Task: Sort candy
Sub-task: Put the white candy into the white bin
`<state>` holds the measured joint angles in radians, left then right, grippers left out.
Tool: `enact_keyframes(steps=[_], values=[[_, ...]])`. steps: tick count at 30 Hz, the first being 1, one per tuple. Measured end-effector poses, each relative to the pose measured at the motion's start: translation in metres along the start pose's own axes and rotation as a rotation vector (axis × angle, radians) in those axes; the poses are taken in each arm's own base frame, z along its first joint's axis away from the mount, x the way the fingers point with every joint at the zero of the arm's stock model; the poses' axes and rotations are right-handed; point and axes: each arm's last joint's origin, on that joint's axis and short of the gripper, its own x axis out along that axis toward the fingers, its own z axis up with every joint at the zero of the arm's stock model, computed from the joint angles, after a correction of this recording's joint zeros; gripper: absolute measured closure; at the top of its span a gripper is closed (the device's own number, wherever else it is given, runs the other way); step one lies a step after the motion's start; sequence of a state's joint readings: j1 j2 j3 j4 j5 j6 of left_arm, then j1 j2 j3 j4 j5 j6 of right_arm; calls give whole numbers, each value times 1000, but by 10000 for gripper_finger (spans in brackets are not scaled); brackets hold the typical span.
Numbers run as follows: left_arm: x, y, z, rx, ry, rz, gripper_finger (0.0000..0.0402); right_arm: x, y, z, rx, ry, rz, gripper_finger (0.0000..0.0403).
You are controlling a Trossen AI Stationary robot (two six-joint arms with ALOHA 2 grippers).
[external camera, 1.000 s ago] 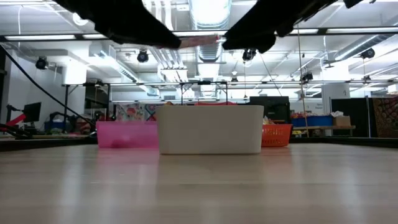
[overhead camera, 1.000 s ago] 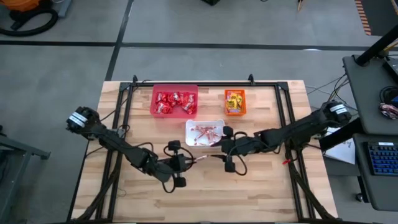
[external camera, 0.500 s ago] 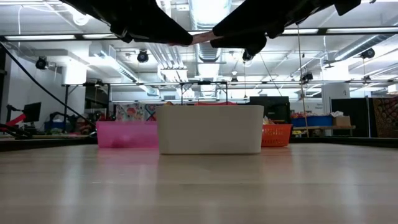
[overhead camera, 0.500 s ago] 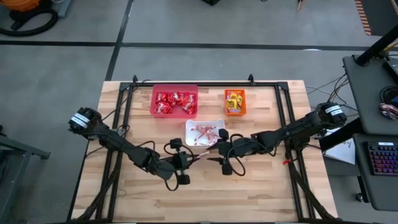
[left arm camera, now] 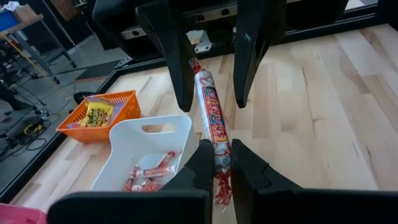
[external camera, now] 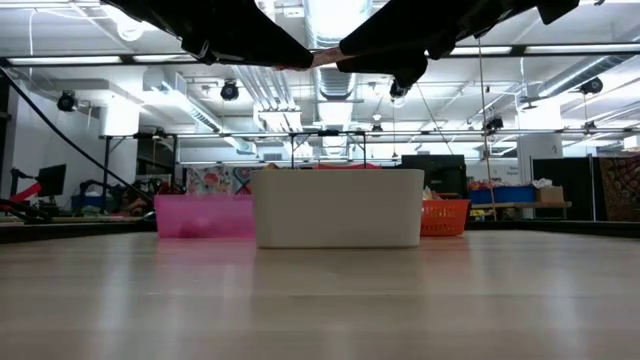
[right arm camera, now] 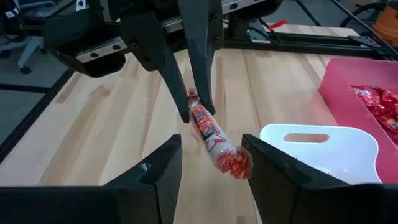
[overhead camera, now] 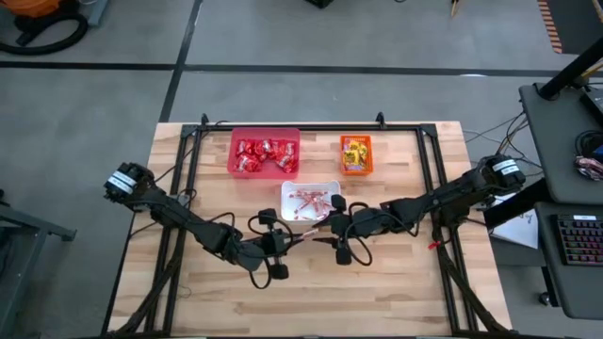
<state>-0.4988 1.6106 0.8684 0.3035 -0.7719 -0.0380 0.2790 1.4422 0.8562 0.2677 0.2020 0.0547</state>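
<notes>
A thin red-and-white candy stick [left arm camera: 210,112] hangs in the air over the table, on the near side of the white bin [overhead camera: 310,201]. My left gripper [left arm camera: 219,150] is shut on it. My right gripper [right arm camera: 211,142] is open and faces the left one. Its fingers [left arm camera: 175,62] stand on either side of the stick's free end without touching it. In the high view the two grippers meet at mid-table, left gripper [overhead camera: 292,241] and right gripper [overhead camera: 327,235]. The low view shows the stick [external camera: 322,58] between both dark arms, high above the boards. My left gripper pinches the candy stick between its two fingers near one twisted end [left arm camera: 216,138]. The fingers come level from the table's left, and the stick runs on past them in line toward the right gripper. The stick is lifted clear of the table, roughly level.
The pink-red bin [overhead camera: 265,153] with shiny red packets and the orange bin [overhead camera: 356,154] with yellow packets stand at the far side. The white bin holds several red-and-white sticks. Black frame rails [overhead camera: 433,179] run along the table's sides. Bare boards [overhead camera: 311,301] lie toward the near edge.
My right gripper has moved slightly toward the table's left and near edge, so its fingers now flank the stick's free end. My left gripper has shifted slightly toward the right, still holding the stick aloft.
</notes>
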Motion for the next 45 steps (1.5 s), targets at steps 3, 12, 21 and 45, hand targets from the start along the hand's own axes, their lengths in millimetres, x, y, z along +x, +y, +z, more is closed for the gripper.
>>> enact_keyframes(steps=[3, 12, 21, 45], values=[[0, 0, 0, 0, 0, -1, 401, 0, 0, 0, 0, 0, 0, 245], [0, 0, 0, 0, 0, -2, 401, 0, 0, 0, 6, 0, 0, 246], [0, 0, 0, 0, 0, -2, 395, 0, 0, 0, 0, 0, 1, 342], [-10, 11, 0, 65, 69, 50, 242, -7, -38, -1, 153, 107, -115, 362]])
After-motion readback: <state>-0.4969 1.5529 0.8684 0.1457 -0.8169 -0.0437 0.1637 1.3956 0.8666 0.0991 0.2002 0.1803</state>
